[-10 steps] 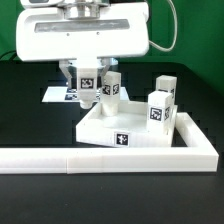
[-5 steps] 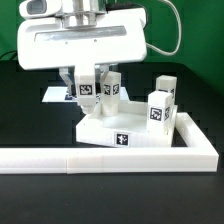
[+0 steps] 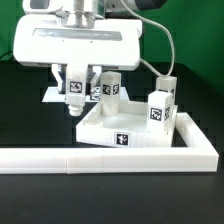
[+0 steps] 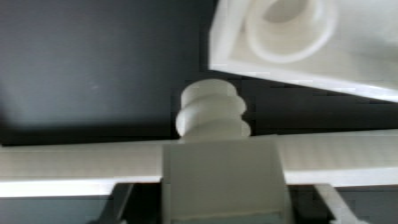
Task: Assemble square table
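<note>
The square table's white slab (image 3: 125,128) lies against the corner of the L-shaped rail, with a tag on its front side. My gripper (image 3: 76,97) is shut on a white tagged leg block (image 3: 74,90) and holds it upright above the table, just off the slab's near corner on the exterior view's left. In the wrist view the held leg (image 4: 214,120) shows its threaded end, with my gripper (image 4: 222,195) round it and a round corner socket of the slab (image 4: 294,30) off to one side. Three more leg blocks stand on the slab (image 3: 110,87) (image 3: 165,86) (image 3: 158,110).
The long white L-shaped rail (image 3: 100,157) runs along the front and up the exterior view's right side; it also shows in the wrist view (image 4: 71,165). The marker board (image 3: 50,96) lies behind the gripper. The table surface is black.
My gripper has carried the leg block toward the exterior view's left, away from the slab's near corner. The slab and the other legs have not moved.
</note>
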`<action>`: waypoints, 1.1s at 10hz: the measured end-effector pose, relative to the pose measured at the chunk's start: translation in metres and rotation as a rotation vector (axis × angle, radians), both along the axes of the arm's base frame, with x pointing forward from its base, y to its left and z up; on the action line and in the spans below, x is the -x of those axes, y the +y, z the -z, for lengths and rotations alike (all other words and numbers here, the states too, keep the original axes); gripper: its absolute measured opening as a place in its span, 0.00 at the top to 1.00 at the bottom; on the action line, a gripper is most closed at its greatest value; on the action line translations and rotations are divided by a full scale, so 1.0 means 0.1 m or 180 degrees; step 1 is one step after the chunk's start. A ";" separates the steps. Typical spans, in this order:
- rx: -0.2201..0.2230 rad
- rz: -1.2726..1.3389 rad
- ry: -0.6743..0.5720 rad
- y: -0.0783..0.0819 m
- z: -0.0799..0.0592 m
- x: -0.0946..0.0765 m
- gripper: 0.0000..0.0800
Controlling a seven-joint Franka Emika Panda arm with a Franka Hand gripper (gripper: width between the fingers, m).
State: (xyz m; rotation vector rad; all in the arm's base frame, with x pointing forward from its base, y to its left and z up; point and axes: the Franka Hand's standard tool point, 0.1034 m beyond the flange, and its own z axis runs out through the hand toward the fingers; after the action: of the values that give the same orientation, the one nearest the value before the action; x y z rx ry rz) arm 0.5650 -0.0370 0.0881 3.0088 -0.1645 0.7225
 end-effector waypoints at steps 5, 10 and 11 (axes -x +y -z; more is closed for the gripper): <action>-0.0019 0.0022 -0.0042 0.10 0.01 0.00 0.64; 0.0035 0.0050 -0.0140 0.12 0.00 0.08 0.64; 0.0055 0.0065 -0.0174 0.12 0.02 0.10 0.64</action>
State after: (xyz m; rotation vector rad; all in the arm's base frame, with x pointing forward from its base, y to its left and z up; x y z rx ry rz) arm 0.5546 -0.0249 0.0858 2.9683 -0.1896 0.8003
